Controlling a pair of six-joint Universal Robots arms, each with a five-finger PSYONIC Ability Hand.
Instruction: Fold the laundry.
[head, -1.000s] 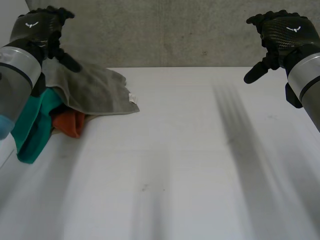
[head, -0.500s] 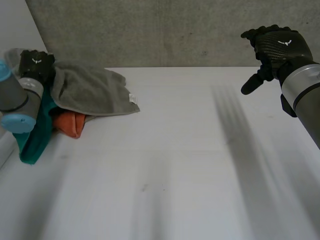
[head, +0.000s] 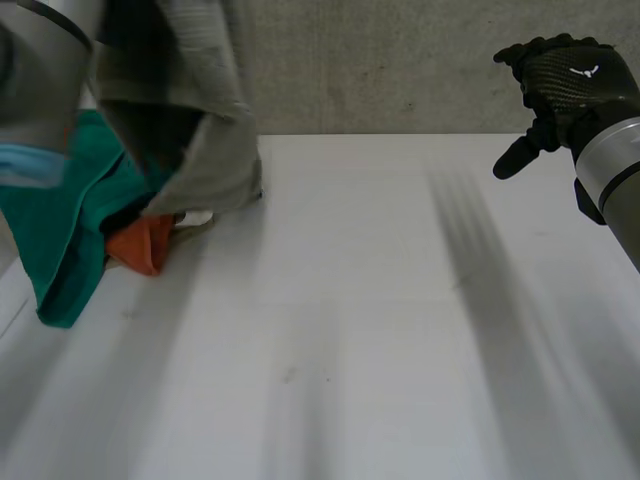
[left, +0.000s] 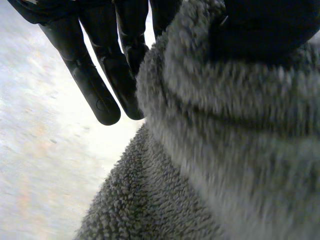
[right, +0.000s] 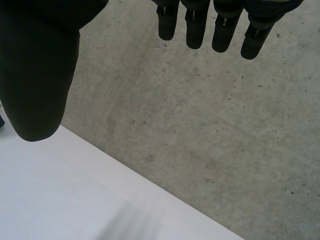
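Over the laundry pile (head: 70, 235), grey towel (head: 205, 130) hangs bunched.

The towel (head: 205, 110) hangs over the worktop's (head: 350, 320) far left corner, its lower end touching the worktop. It sits between the left hand's (left: 107, 75) fingers and thumb. The pile (head: 75, 235) lies on the worktop under and left of the towel, reaching nearer than it. The right hand (head: 568, 85) hovers over the far right side, well apart from towel and pile. The wall (head: 400, 60) stands behind the worktop
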